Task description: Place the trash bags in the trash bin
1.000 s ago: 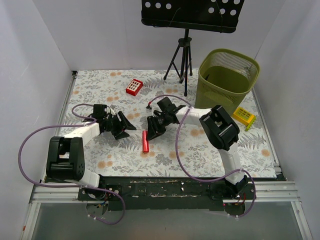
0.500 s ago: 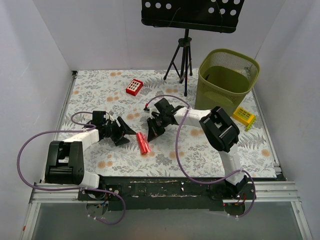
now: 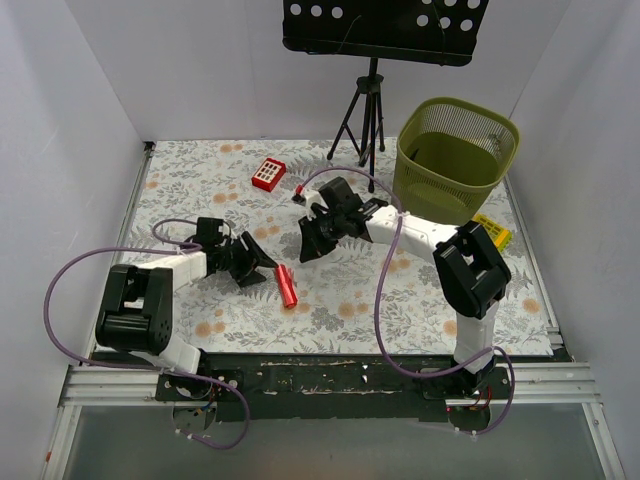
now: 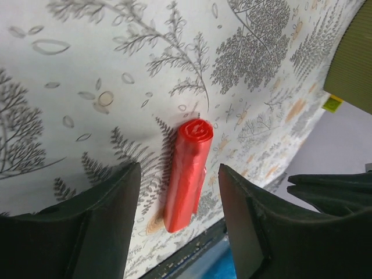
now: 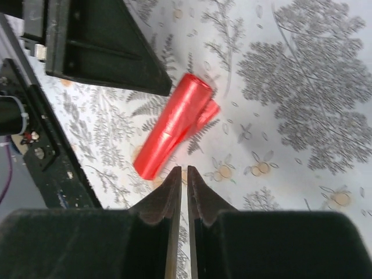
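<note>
While the left tool stands spread, the rolled bags lie on the bench at its 4 o'clock; the right tool, pressed nearly together, empty, hovers at their 1 o'clock, bin well apart.

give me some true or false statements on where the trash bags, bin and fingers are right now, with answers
1. The roll of trash bags lies on the table. True.
2. The right fingers are clamped on the roll. False: they are almost together on nothing, and the roll lies loose beyond them.
3. The left fingers stand wide apart, with the roll in view between them. True.
4. The trash bin stands at the near left corner. False: it stands far right.
5. The red box sits in the bin. False: it lies on the table.
</note>
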Robot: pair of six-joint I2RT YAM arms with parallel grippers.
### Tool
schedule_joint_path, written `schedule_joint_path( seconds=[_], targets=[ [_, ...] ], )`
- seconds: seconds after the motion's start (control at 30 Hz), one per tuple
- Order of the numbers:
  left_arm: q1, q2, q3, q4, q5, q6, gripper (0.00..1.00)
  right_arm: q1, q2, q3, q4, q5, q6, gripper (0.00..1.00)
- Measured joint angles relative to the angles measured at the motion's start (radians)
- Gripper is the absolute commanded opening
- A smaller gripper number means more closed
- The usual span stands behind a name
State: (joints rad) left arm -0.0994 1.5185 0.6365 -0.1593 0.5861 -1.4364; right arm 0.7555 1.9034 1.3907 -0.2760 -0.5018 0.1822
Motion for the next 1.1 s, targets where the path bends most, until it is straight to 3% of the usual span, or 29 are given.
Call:
schedule_joint_path(
  seconds=[0.43, 0.6, 0.67, 0.87, 0.97, 1.1],
  targets=[
    [-0.107, 0.110, 0.102, -0.023, -0.050, 0.013, 0.40, -0.087, -0.077, -0.153, -0.023, 0.091, -0.030, 0.25],
    [-0.131, 0.159, 0.128, -0.013, -0.038, 0.025, 0.11, -0.080, -0.140, -0.178, -0.019, 0.096, -0.041, 0.31],
    [-0.132, 0.171, 0.128, 0.000, -0.016, 0.030, 0.00, -0.080, -0.158, -0.182, -0.013, 0.088, -0.049, 0.38],
    [-0.132, 0.172, 0.101, 0.078, 0.046, 0.064, 0.00, -0.098, -0.172, -0.222, 0.035, -0.013, -0.041, 0.66],
    [-0.117, 0.156, 0.017, 0.228, 0.157, 0.058, 0.00, -0.107, -0.156, -0.228, 0.070, -0.089, -0.011, 0.78],
    [-0.095, 0.125, -0.076, 0.404, 0.303, 0.007, 0.00, -0.114, -0.092, -0.221, 0.140, -0.220, 0.037, 0.85]
  ],
)
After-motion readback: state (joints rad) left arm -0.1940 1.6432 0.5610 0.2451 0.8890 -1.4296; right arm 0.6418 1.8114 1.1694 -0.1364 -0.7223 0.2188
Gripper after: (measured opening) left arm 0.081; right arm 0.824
